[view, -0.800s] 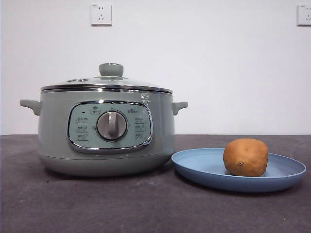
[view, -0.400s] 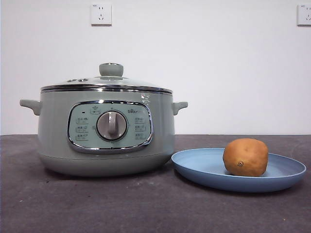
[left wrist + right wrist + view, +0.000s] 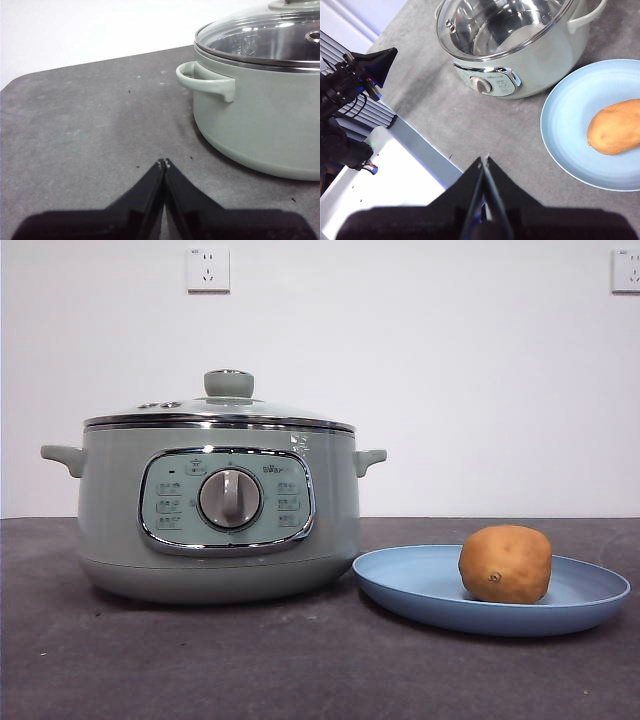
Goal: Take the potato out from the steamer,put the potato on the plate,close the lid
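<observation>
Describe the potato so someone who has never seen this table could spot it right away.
Find the big sage-green steamer with its glass lid on. Beside it lies a wide light-blue plate; the potato sits on it. It is the only orange, roundish thing there, with one small dark eye spot.
</observation>
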`<move>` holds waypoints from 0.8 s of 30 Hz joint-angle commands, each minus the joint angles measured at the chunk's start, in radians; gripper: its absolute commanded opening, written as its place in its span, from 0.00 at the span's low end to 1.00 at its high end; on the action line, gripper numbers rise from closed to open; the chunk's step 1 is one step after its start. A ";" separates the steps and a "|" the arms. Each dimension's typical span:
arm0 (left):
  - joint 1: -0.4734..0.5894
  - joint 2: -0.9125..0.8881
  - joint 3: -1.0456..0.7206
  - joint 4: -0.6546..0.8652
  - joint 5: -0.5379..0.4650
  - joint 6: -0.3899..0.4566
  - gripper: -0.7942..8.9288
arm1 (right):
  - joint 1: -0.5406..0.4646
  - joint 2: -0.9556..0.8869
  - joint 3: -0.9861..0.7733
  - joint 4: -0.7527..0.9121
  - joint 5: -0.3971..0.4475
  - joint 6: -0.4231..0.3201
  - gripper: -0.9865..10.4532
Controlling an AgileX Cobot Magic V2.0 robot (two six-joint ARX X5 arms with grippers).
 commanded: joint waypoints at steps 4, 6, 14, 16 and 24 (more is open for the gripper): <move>0.003 -0.002 -0.009 -0.014 0.000 -0.010 0.08 | -0.029 -0.037 0.001 0.027 0.067 -0.090 0.09; 0.003 -0.002 -0.009 -0.014 0.000 -0.010 0.08 | -0.067 -0.069 -0.002 0.032 0.111 -0.148 0.09; 0.003 -0.002 -0.009 -0.014 -0.001 -0.009 0.08 | -0.281 -0.286 -0.197 0.302 0.109 -0.190 0.09; 0.003 -0.002 -0.009 -0.014 0.000 -0.010 0.08 | -0.325 -0.349 -0.288 0.426 0.108 -0.188 0.09; 0.003 -0.002 -0.009 -0.014 0.000 -0.010 0.08 | -0.409 -0.561 -0.629 0.729 0.163 -0.153 0.09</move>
